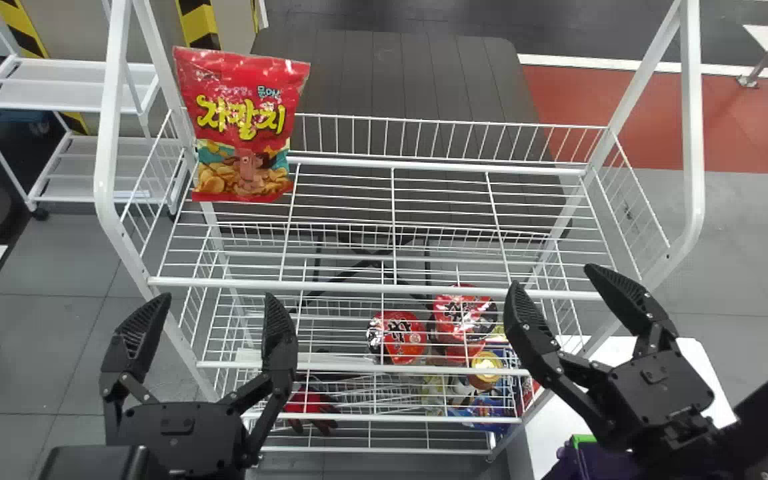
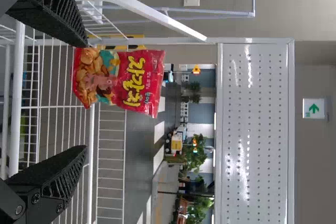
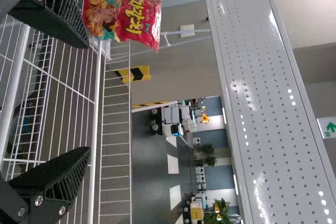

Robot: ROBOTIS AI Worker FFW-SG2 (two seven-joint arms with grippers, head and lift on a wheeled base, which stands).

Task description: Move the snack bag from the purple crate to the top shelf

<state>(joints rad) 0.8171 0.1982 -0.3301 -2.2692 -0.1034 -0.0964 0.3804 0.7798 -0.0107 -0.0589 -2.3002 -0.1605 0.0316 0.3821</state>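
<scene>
The red snack bag (image 1: 243,127) stands upright at the back left corner of the rack's top wire shelf (image 1: 384,200). My left gripper (image 1: 205,310) is open in front of the shelf's left part, apart from the bag. Its fingers frame free space in the left wrist view, where the gripper (image 2: 84,100) has the snack bag (image 2: 119,81) farther off. My right gripper (image 1: 554,280) stands open at the shelf's front right. In the right wrist view the bag (image 3: 123,18) is well beyond the open right gripper (image 3: 88,98). Part of a purple crate (image 1: 601,460) lies under the right arm.
Cup noodles (image 1: 405,337) and other goods sit on the lower shelves. White posts (image 1: 693,133) rise at both sides of the rack. A perforated white panel (image 2: 254,129) stands beyond the shelf. A white table (image 1: 557,427) is at the lower right.
</scene>
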